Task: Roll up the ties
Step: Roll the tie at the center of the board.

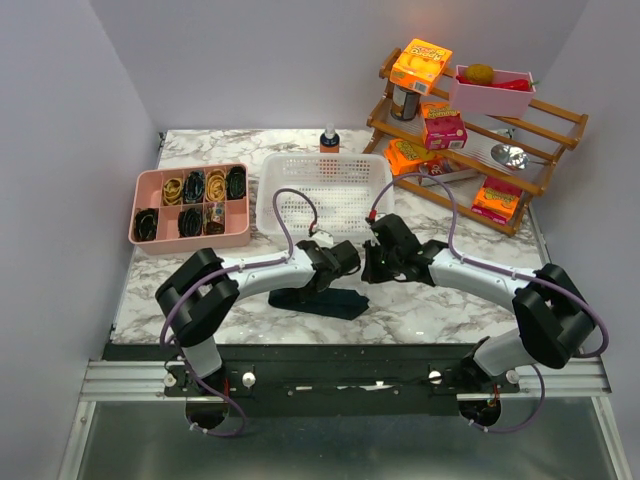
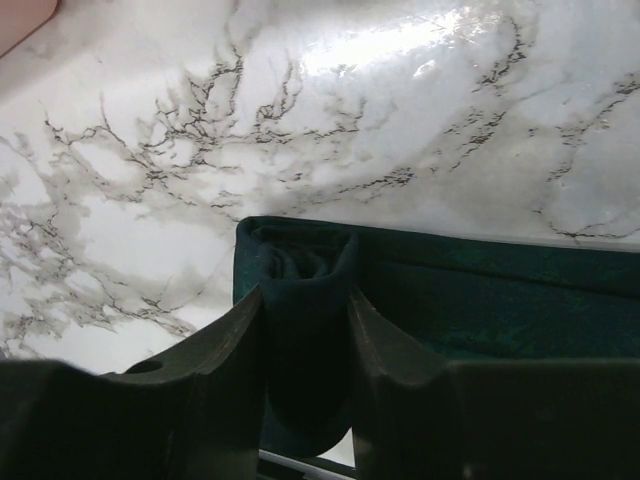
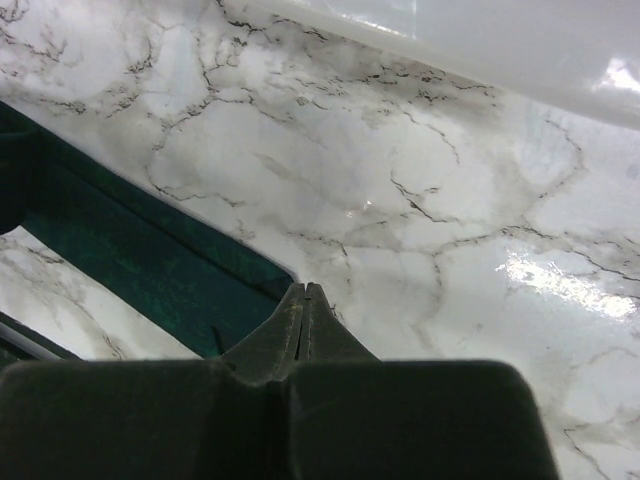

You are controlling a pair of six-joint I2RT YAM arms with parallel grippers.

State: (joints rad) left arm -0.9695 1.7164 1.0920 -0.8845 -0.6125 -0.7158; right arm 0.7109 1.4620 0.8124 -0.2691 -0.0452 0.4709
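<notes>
The dark teal tie (image 1: 325,300) lies flat on the marble near the front edge, between the two arms. In the left wrist view its end is wound into a small roll (image 2: 305,280), with the flat strip (image 2: 480,310) running off to the right. My left gripper (image 2: 305,300) has a finger on each side of that roll, and the fabric fills the gap between them. From above, the left gripper (image 1: 345,262) sits over the tie. My right gripper (image 3: 305,290) is shut on nothing, its tips just beside the tie's edge (image 3: 140,260). From above, the right gripper (image 1: 372,262) faces the left one.
A white basket (image 1: 325,190) stands just behind the grippers, and its rim (image 3: 480,40) shows in the right wrist view. A pink divided tray (image 1: 190,205) holding several rolled items is at the left. A wooden rack (image 1: 470,130) of groceries and a small bottle (image 1: 329,138) stand at the back.
</notes>
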